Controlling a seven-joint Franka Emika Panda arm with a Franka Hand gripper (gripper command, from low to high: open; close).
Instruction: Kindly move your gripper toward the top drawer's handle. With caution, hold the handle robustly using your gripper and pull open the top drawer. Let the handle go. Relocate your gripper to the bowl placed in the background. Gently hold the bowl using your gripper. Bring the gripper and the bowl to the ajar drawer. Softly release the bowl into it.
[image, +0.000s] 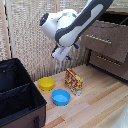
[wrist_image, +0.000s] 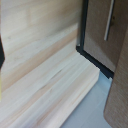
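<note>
My gripper (image: 72, 52) hangs in the air on the white arm, left of the dresser and above the table. Its dark-blue fingers stand apart and hold nothing. The top drawer (image: 111, 42) juts out from the dresser at the exterior view's right, its silver handle (image: 97, 38) free. The yellow bowl (image: 46, 83) sits on the table below and left of the gripper. The wrist view shows the table and a brown drawer front (wrist_image: 96, 30) with a silver bar (wrist_image: 108, 22); I cannot tell which drawer it is. The bowl is out of the wrist view.
A blue bowl (image: 61, 97) sits in front of the yellow one. A patterned snack box (image: 74, 81) stands to their right. An open black case (image: 17, 95) fills the left. A lower drawer (image: 107, 62) is shut.
</note>
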